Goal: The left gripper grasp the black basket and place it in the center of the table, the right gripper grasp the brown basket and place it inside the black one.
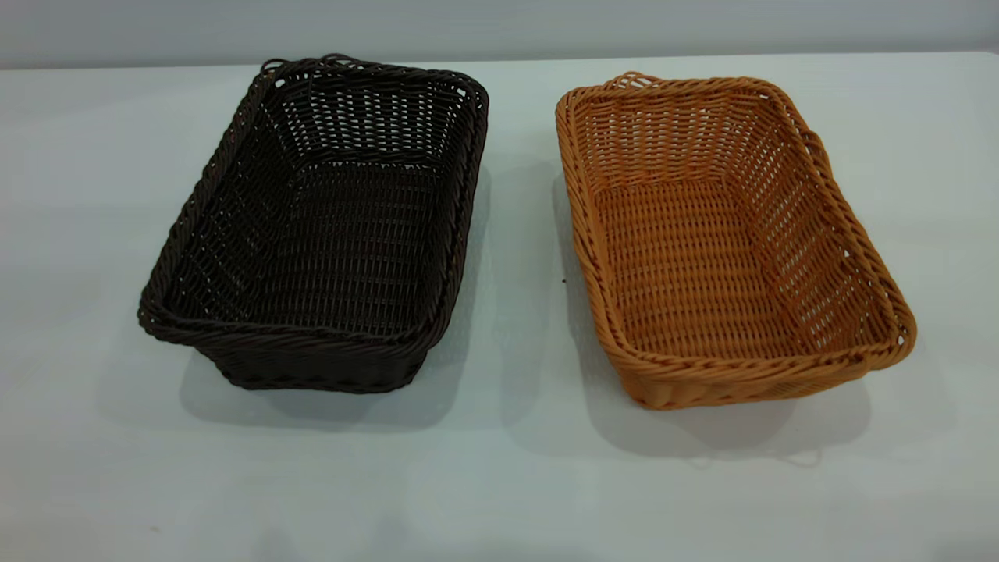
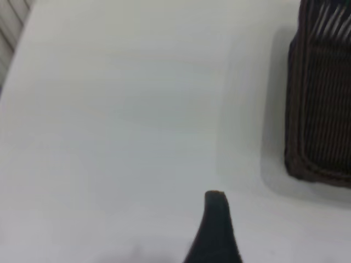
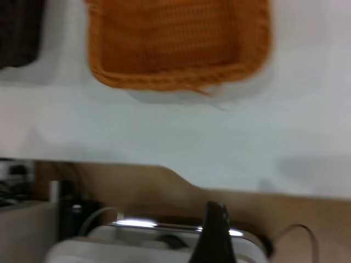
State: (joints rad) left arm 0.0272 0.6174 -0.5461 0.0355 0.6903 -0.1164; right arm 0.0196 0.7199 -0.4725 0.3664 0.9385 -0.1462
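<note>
Smooth white table (image 1: 499,484) bears two woven, flared baskets side by side, apart: black basket (image 1: 320,226) left, brown basket (image 1: 726,242) right; my jaws' spread, I cannot tell.

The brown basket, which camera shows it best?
The exterior view: the whole brown basket shows there, upright on the table, rim and woven inside plain. The right wrist view catches only a blurred part of it, cut off by the frame. The left wrist view shows none of it.

only one dark, tapering finger with a rounded tip shows of the left gripper (image 2: 215,230) and right gripper (image 3: 215,233).
</note>
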